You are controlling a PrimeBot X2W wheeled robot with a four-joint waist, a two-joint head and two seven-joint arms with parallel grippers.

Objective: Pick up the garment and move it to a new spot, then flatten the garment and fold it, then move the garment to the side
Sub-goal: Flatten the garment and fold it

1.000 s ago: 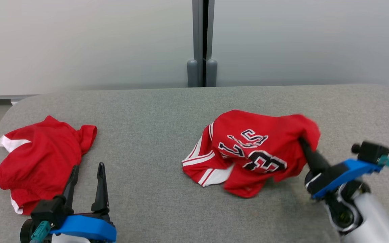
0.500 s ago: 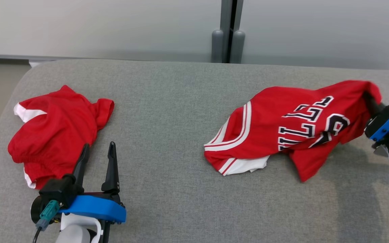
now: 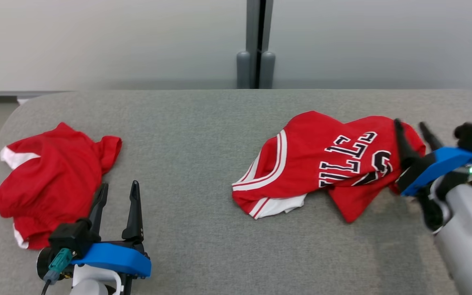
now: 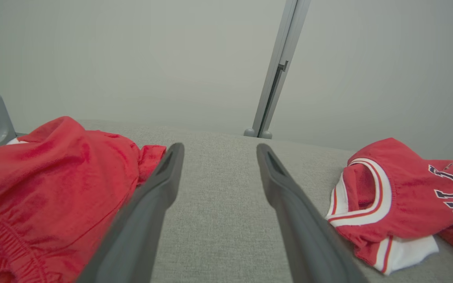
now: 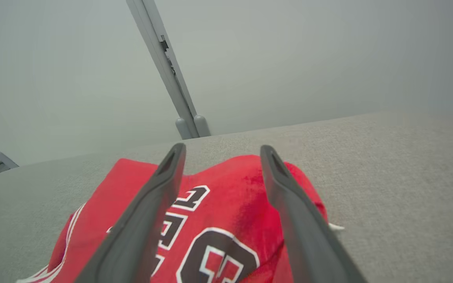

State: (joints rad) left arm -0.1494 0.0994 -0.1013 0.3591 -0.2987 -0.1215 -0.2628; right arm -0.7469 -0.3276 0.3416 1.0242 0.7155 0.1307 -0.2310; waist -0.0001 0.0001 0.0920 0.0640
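Big grey table [image 3: 187, 135] under everything. The jersey [image 3: 322, 164], red with white trim and dark lettering, lies crumpled on the table's right half. Red shorts [image 3: 47, 180] sit bunched on the far left, well apart from it. The right gripper [image 3: 409, 123] is at the jersey's right end, fingers spread wide over the fabric with nothing pinched. The left gripper [image 3: 119, 185] is spread too, just beside the shorts, holding nothing.
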